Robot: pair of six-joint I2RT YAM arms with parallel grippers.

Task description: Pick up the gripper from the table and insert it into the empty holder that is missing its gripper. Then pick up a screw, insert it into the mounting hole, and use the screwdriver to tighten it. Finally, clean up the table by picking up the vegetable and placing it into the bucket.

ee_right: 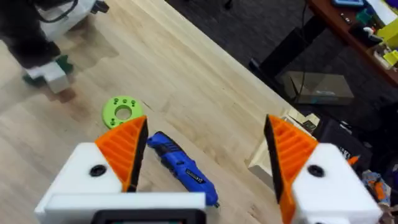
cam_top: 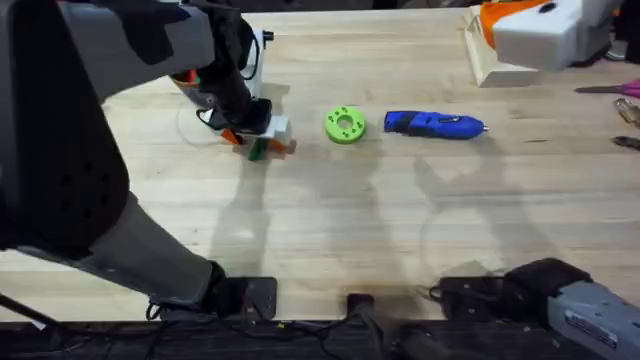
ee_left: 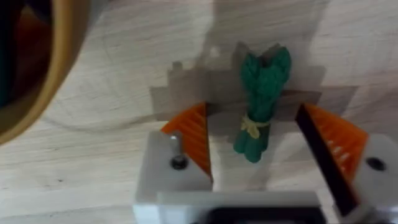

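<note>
Left gripper (ee_left: 258,146) is down at the table (cam_top: 330,220), jaws spread wide, orange ribbed pads (ee_left: 193,134) either side of the vegetable (ee_left: 261,102). The vegetable lies flat on the wood in the gap between the pads, touching neither, stalk end toward the wrist camera, leafy end pointing away. It sits a bit nearer the middle of the gap than either pad. In the overhead view the same gripper (cam_top: 262,140) is at the left-centre of the table with a bit of dark green just showing under its white blocks.

The bucket (ee_left: 34,68) is close by: its yellow-gold rim curves past one side of the left wrist view, near the vegetable but not touching it. From overhead it is mostly hidden behind the left arm (cam_top: 90,120).

Right gripper (ee_right: 205,162) is raised well above the table, wide open and empty. Overhead it shows as a white and orange block at the top right (cam_top: 535,30), over the pale wooden box (cam_top: 490,65).

The screwdriver (cam_top: 435,124) lies flat at table centre-right, silver tip pointing right. The round green disc (cam_top: 345,125) is just to its left, between it and the left gripper, apart from both.
</note>
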